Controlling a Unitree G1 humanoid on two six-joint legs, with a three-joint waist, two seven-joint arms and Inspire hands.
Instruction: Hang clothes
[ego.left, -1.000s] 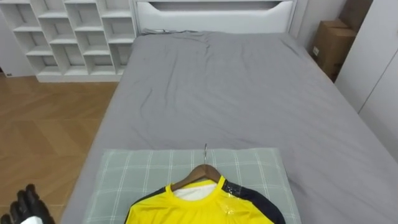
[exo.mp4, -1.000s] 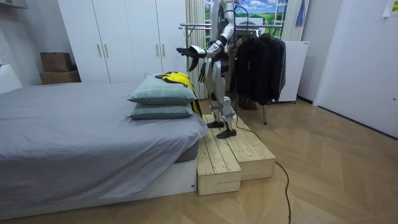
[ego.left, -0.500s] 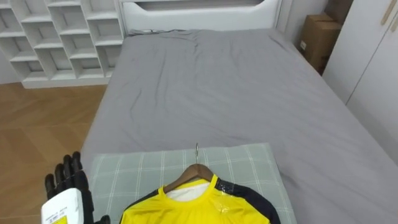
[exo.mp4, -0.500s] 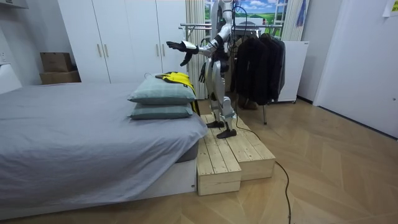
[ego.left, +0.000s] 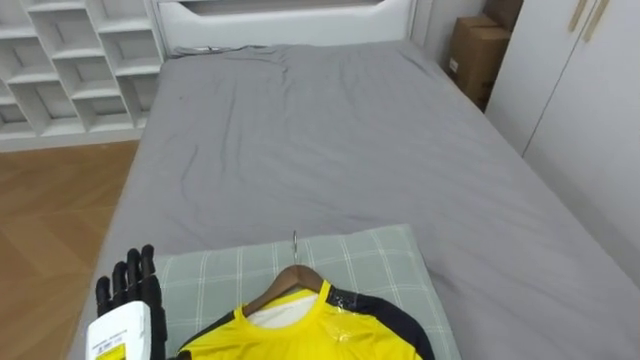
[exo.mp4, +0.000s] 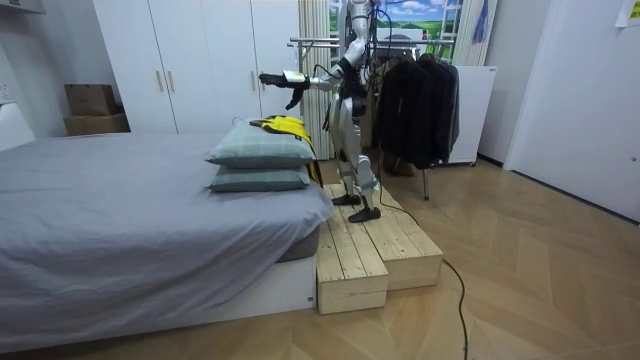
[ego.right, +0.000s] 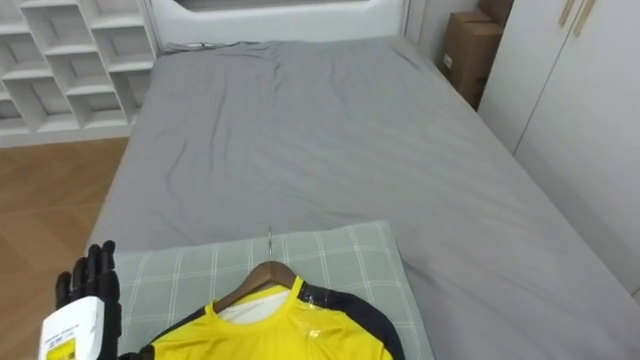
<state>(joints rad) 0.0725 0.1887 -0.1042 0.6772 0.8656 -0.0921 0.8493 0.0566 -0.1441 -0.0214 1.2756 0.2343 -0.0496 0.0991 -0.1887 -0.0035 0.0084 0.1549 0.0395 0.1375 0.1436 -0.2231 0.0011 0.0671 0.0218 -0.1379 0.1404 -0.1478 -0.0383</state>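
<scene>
The shirt (ego.left: 320, 338) is bright yellow with black shoulders and a white inner collar; its hanger (ego.left: 297, 273) is brown wood; the pillow (ego.left: 375, 262) under it is pale green, checked with thin white lines; the bed (ego.left: 320, 130) is plain grey, its headboard (ego.left: 280, 15) white; the left robot hand (ego.left: 128, 295) has black fingers; the shelf unit (ego.left: 60, 60) is white; the box (ego.left: 475, 45) is brown; the floor (ego.left: 40, 230) is brown wood in herringbone; the hung clothes (exo.mp4: 415, 100) are black; the platform (exo.mp4: 375, 250) is pale wood.
</scene>
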